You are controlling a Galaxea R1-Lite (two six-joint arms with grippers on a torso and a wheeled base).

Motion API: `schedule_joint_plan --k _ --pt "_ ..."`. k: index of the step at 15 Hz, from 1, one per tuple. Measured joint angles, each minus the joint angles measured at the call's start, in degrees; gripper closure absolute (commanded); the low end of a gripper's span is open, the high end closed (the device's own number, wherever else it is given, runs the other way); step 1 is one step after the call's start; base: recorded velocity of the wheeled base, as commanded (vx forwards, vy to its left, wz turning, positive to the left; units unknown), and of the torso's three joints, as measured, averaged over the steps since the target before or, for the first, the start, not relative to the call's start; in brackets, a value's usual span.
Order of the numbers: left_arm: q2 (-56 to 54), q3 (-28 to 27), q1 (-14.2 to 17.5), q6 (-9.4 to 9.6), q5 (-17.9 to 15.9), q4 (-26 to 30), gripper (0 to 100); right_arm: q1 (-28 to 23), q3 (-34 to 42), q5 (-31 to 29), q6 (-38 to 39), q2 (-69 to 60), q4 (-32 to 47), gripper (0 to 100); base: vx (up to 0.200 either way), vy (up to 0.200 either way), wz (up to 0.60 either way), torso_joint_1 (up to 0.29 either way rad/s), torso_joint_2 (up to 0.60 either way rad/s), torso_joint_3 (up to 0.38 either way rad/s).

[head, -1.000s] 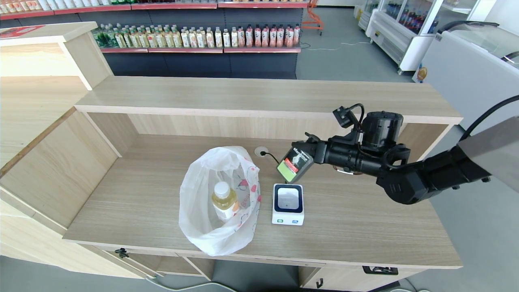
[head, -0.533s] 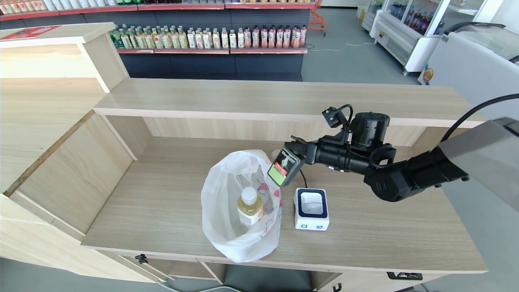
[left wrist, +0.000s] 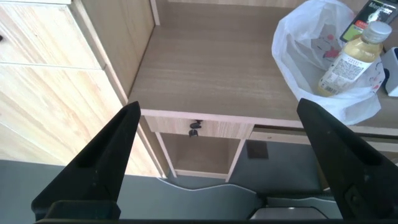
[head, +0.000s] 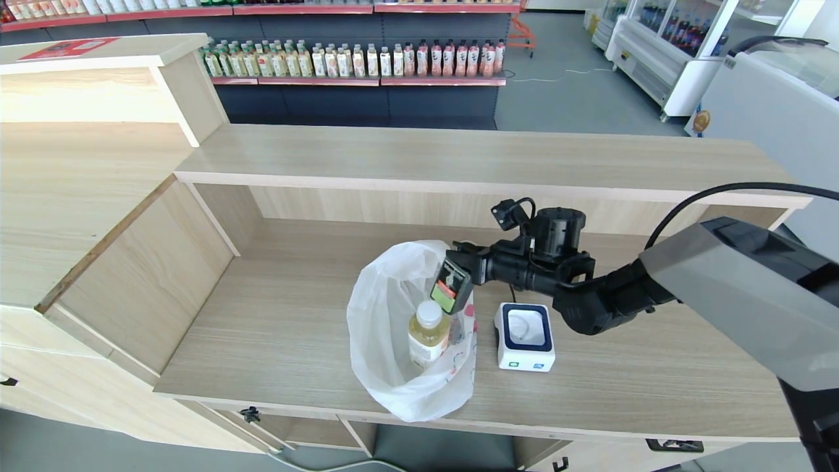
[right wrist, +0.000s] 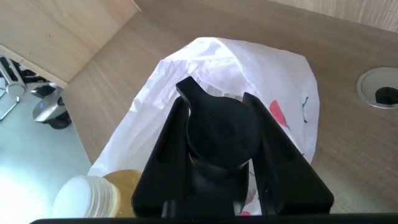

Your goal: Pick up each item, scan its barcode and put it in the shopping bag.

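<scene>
While clamped between the right fingers (right wrist: 168,155), dark item (head: 451,288) tilted above shopping bag (head: 383,328) mouth, left fingers (left wrist: 106,162) spread wide.

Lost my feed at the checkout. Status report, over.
Right tool shut on packet, over shopping bag mouth. Left tool open, holding nothing, out in front of counter. Bottle upright in bag, just beneath packet.

light: bright, even, from overhead | shadows: soft and faint on counter (head: 275,328); space under it darker in left wrist view | glare: sheen on freezer (head: 760,111) lid; white bag (head: 383,328) near washed out in right wrist view; dark box (head: 451,288) stands out against it | distortion: head view bends straight edges toward corners
</scene>
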Motion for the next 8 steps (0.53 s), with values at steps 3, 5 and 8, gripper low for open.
schedule_joint_plan --k 3,5,8 --pt "0.00 0.00 0.02 0.05 -0.02 0.00 0 0.10 -2.86 -0.79 -1.54 3.74 0.01 100 0.000 0.000 0.00 0.000 0.00 0.000" --pt "0.00 0.00 0.00 0.10 0.00 0.00 0 0.79 -5.08 -1.23 -2.00 5.84 0.04 100 0.000 0.000 0.00 0.000 0.00 0.000" --pt "0.00 0.00 0.00 0.11 -0.02 0.00 0 1.37 -7.51 -2.00 -5.41 8.29 0.01 100 0.000 0.000 0.00 0.000 0.00 0.000"
